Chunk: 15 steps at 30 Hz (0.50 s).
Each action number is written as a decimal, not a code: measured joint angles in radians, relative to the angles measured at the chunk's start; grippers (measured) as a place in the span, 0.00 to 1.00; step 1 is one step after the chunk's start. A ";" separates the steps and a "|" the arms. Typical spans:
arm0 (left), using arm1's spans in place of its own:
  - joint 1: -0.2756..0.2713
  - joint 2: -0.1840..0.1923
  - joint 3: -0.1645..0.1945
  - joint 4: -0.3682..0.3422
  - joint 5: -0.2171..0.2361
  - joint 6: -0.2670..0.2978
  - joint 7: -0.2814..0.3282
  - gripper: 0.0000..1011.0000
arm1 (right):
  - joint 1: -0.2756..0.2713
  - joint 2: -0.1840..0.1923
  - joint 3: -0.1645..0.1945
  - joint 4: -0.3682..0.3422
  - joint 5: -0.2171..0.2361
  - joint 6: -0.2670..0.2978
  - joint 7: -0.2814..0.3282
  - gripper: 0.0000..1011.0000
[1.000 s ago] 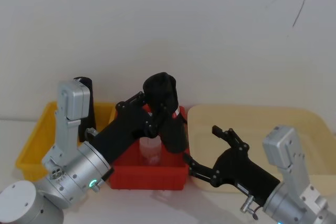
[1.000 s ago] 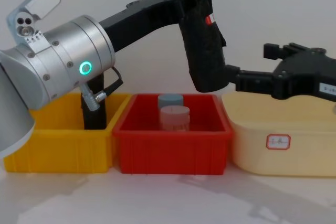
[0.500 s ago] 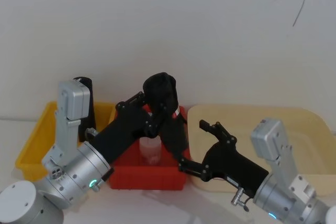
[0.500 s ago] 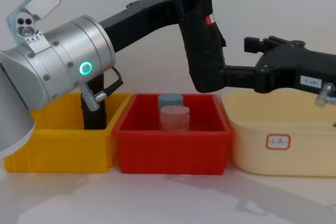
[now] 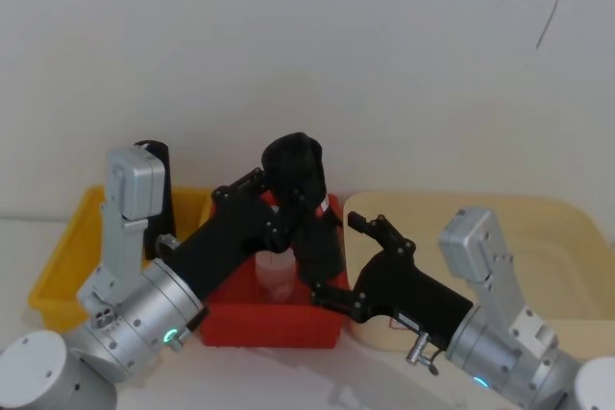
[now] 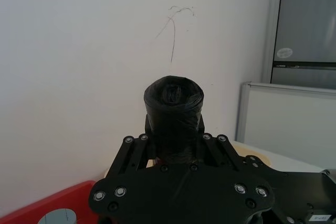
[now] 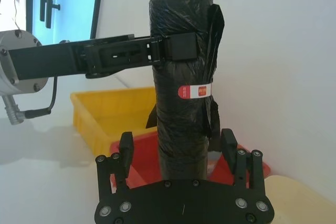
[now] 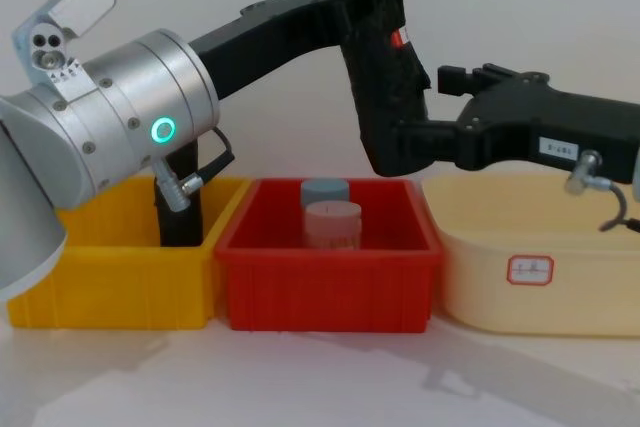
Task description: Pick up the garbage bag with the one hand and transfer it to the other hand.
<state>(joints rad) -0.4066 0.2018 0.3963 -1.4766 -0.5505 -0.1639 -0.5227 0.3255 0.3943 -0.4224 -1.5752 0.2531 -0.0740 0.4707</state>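
Note:
The garbage bag point(image 5: 300, 189), a thick black roll with a red-and-white sticker point(image 7: 195, 91), stands upright in the air above the red bin point(image 8: 330, 287). My left gripper point(image 5: 288, 203), on the green-ringed silver wrist, is shut on the upper half of the garbage bag point(image 8: 385, 87). My right gripper point(image 5: 346, 261), with a white label strip, is open. Its two fingers point(image 7: 126, 142) stand on either side of the roll's lower half point(image 7: 184, 129), with a gap on each side. In the chest view the right gripper point(image 8: 420, 112) reaches in from the right at the roll's lower end.
A yellow bin point(image 8: 110, 277) on the left holds a slimmer black roll point(image 8: 180, 207) standing upright. Two lidded jars point(image 8: 332, 222) sit in the red bin below the held roll. A cream tub point(image 8: 540, 287) stands on the right.
My right gripper has moved left towards the garbage bag, and its open fingers now straddle the roll's lower half. The left gripper and the bag have stayed still.

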 joint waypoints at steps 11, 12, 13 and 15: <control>0.000 0.000 0.000 0.000 0.000 0.000 0.000 0.36 | 0.037 -0.029 -0.014 0.048 -0.011 -0.011 -0.001 0.99; 0.000 0.000 0.000 0.000 0.000 0.000 0.000 0.36 | 0.038 -0.031 -0.015 0.050 -0.012 -0.011 -0.002 0.99; 0.000 0.000 0.000 0.000 0.000 0.000 0.000 0.36 | 0.041 -0.033 -0.016 0.053 -0.014 -0.011 -0.002 0.99; 0.000 0.000 0.000 0.000 0.000 0.000 0.000 0.36 | 0.045 -0.036 -0.017 0.058 -0.016 -0.011 -0.003 0.99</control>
<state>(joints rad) -0.4065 0.2018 0.3963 -1.4767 -0.5505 -0.1639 -0.5226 0.3700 0.3581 -0.4398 -1.5172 0.2373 -0.0850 0.4675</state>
